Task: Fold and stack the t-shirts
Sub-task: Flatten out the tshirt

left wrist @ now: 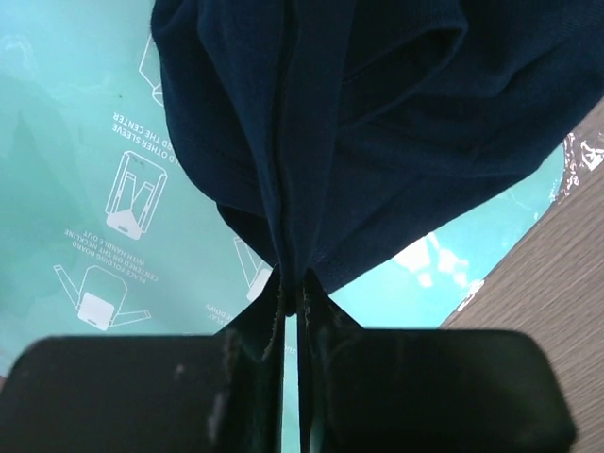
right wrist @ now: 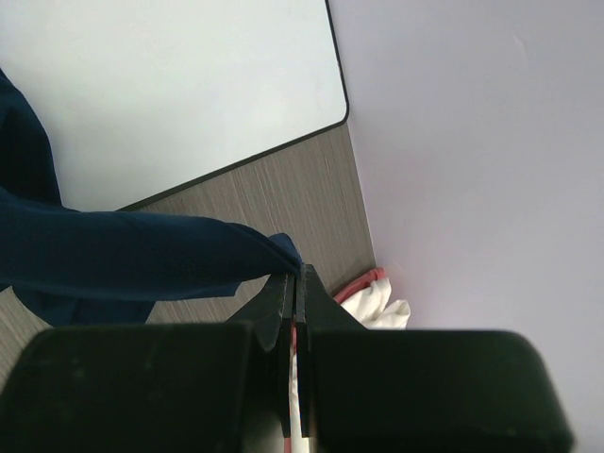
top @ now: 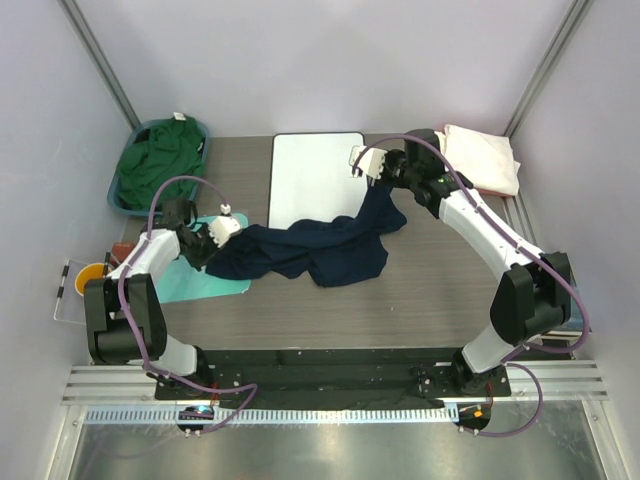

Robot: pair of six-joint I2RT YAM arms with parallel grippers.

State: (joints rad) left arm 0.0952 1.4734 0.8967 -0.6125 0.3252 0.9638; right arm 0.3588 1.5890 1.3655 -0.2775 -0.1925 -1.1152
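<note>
The dark navy t-shirt [top: 310, 248] hangs stretched between both grippers over the table's middle, its lower part resting on the wood. My left gripper [top: 205, 240] is shut on its left end above the teal mat [top: 205, 282]; the wrist view shows the navy cloth [left wrist: 359, 123] pinched at the fingertips. My right gripper [top: 378, 176] is shut on its right end [right wrist: 151, 260], raised near the white board [top: 315, 175]. The dark green shirt [top: 158, 160] lies in a blue bin at the back left. The cream-white shirt [top: 485, 155] lies on the salmon-pink one [top: 492, 191] at the back right.
The white board [right wrist: 170, 85] lies flat at the back centre. The blue bin [top: 117, 198] stands at the back left. An orange cup [top: 90, 276] and a clear tray sit at the left edge. Grey walls close in three sides.
</note>
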